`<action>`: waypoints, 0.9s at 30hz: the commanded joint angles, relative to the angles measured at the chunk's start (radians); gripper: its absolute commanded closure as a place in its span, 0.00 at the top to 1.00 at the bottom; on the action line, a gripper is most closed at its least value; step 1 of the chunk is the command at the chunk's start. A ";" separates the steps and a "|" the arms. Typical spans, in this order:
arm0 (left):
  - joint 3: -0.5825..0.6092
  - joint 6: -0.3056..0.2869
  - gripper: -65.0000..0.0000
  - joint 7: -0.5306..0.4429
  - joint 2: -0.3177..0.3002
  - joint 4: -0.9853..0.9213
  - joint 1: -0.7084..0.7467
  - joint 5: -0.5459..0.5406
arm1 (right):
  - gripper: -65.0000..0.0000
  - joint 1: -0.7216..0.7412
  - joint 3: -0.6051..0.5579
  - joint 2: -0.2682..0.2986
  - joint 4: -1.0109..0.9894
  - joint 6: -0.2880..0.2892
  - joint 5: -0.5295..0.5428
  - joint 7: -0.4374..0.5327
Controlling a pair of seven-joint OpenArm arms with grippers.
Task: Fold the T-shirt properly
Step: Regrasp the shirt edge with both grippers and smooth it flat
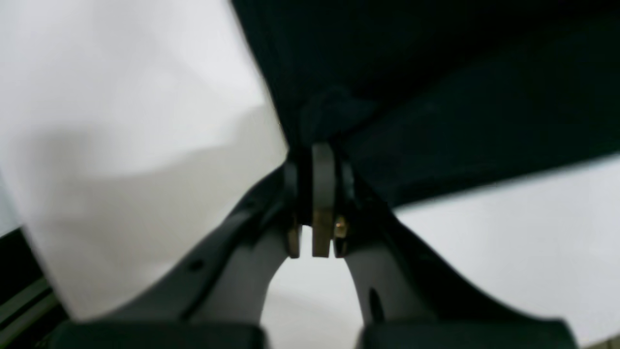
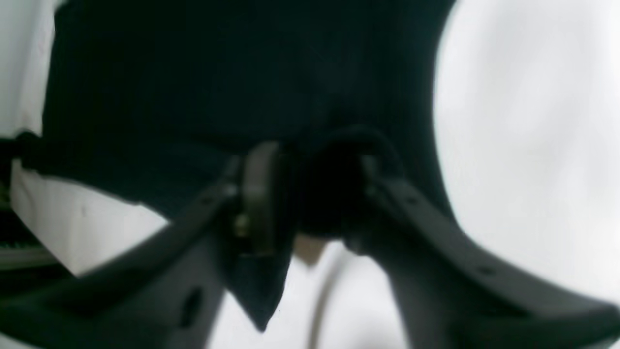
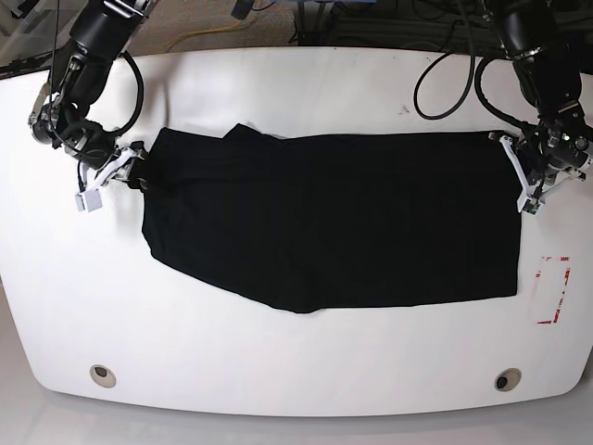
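Black cloth, the T-shirt (image 3: 324, 222), lies spread wide across the white table (image 3: 296, 362). At the base view's left, the right gripper (image 2: 310, 194) stands parted, a fold bunched between its fingers; its wrist view shows this. Opposite, the left gripper (image 1: 317, 194) is pinched tight on the hem corner. Bare tabletop surrounds the shirt.

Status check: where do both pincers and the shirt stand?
Left pincer shut on the large black cloth T-shirt. Right pincer parted, cloth between its jaws. Shirt spread lengthwise on white table. Nothing in the way.
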 commanded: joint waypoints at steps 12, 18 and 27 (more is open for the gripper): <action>0.016 0.002 0.63 -0.011 -0.034 -0.010 -0.081 -0.013 | 0.80 -0.147 0.014 0.041 0.229 0.003 0.028 -0.026; 0.015 0.002 0.63 0.037 -0.030 0.168 -0.044 -0.014 | 0.80 -0.215 0.013 -0.005 0.250 0.003 0.019 -0.015; 0.023 0.002 0.63 0.017 0.023 0.093 -0.026 -0.005 | 0.79 -0.202 -0.015 -0.067 0.250 0.003 0.019 -0.003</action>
